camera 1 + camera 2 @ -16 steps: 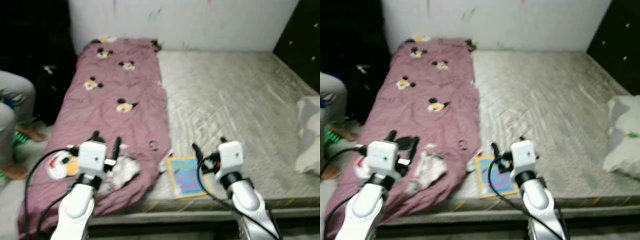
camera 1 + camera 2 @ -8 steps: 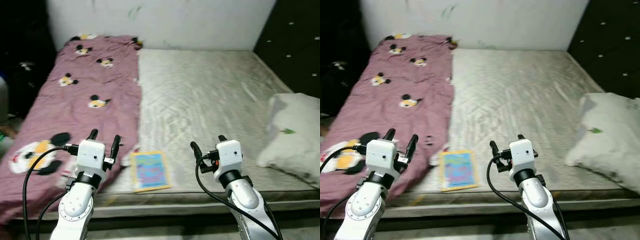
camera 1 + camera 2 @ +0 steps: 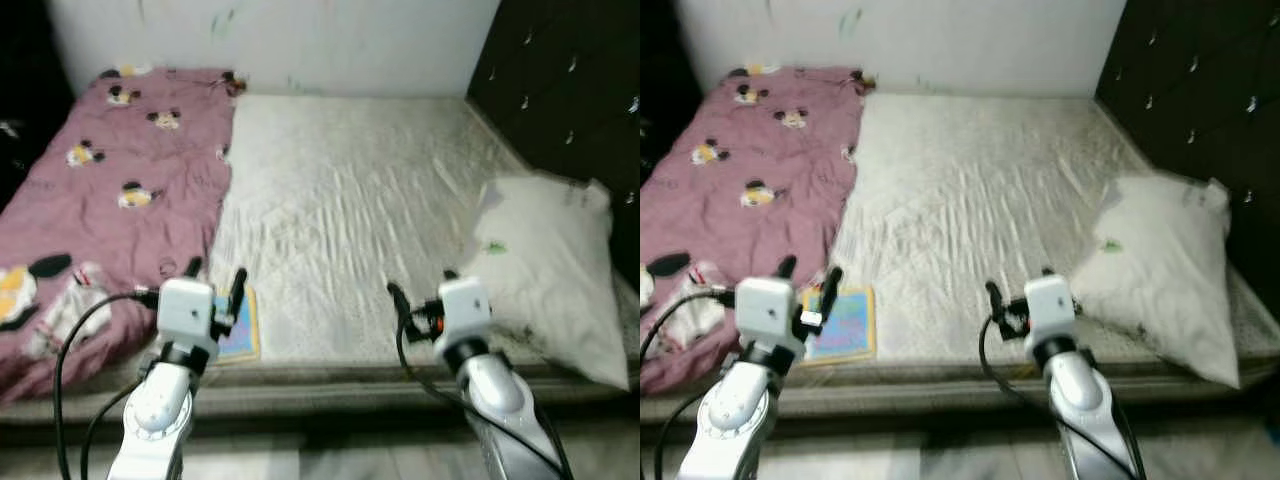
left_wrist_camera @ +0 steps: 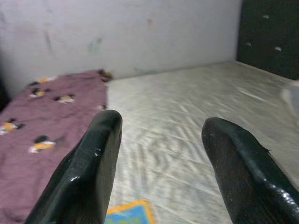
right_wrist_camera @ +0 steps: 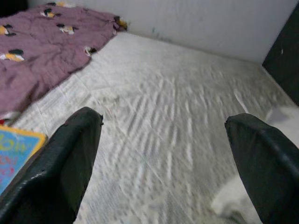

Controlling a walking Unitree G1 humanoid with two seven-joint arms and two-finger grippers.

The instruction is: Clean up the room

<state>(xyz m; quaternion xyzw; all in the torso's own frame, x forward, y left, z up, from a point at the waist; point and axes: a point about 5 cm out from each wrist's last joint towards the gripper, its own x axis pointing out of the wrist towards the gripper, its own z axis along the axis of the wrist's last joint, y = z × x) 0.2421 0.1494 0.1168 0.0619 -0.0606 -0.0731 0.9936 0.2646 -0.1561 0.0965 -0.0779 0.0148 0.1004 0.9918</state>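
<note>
A maroon blanket (image 3: 100,200) with cartoon mice covers the left part of a bare grey mattress (image 3: 350,190). A colourful thin book (image 3: 843,325) lies flat at the mattress's near edge, beside the blanket's hem. A white pillow (image 3: 545,270) rests at the right against a dark padded headboard (image 3: 560,90). My left gripper (image 3: 214,282) hovers open well above and short of the book, with nothing between its fingers. My right gripper (image 3: 420,286) is open over the mattress's near edge, left of the pillow. The book's corner (image 4: 131,213) lies ahead of and below the left fingers (image 4: 93,172).
A pale wall (image 3: 280,40) runs behind the bed. The mattress's front edge (image 3: 330,375) is right before me, with a strip of floor (image 3: 330,455) below it. A dark gap (image 3: 25,90) lies left of the blanket.
The camera has swung to the right: blanket and book slid left in the picture, the pillow and headboard came in, the seated person left the frame. Both grippers stay open.
</note>
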